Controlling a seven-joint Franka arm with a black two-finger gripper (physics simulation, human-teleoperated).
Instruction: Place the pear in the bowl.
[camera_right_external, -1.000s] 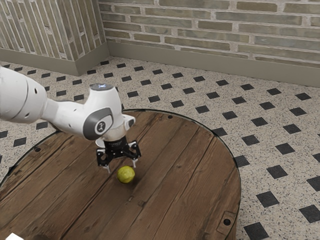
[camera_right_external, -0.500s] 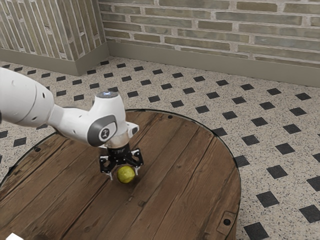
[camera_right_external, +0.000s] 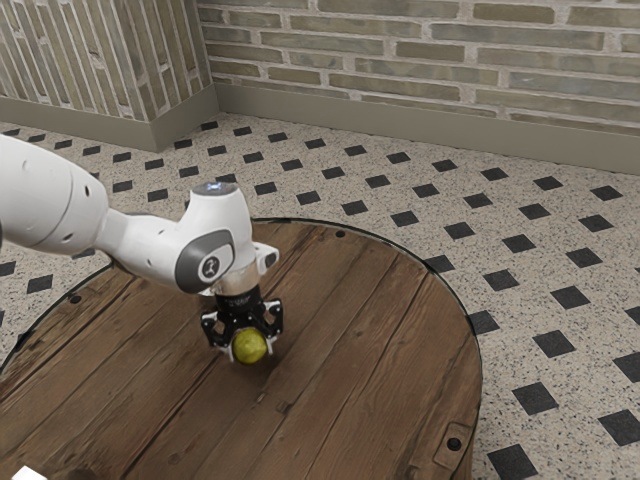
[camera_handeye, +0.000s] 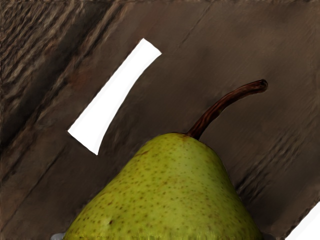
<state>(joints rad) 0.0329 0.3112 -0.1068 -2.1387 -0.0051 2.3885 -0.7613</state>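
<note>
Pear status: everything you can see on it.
The pear is yellow-green with small brown speckles, its skin looking smooth. It narrows toward a curved, dark-brown stem. It appears whole, lying on its side, at the wooden table; whether it rests there or is slightly raised, I can't tell. My gripper is shut on it.

Round brown wooden table (camera_right_external: 350, 380) with a thin dark rim (camera_right_external: 481, 365). Beyond its far edge, a pale speckled floor (camera_right_external: 330, 172) patterned with black diamonds (camera_right_external: 535, 398) meets beige baseboards (camera_right_external: 400, 120) under brick walls (camera_right_external: 450, 50).

A speckled green pear (camera_handeye: 165, 190) lies on its side on the table (camera_right_external: 380, 320).
</note>
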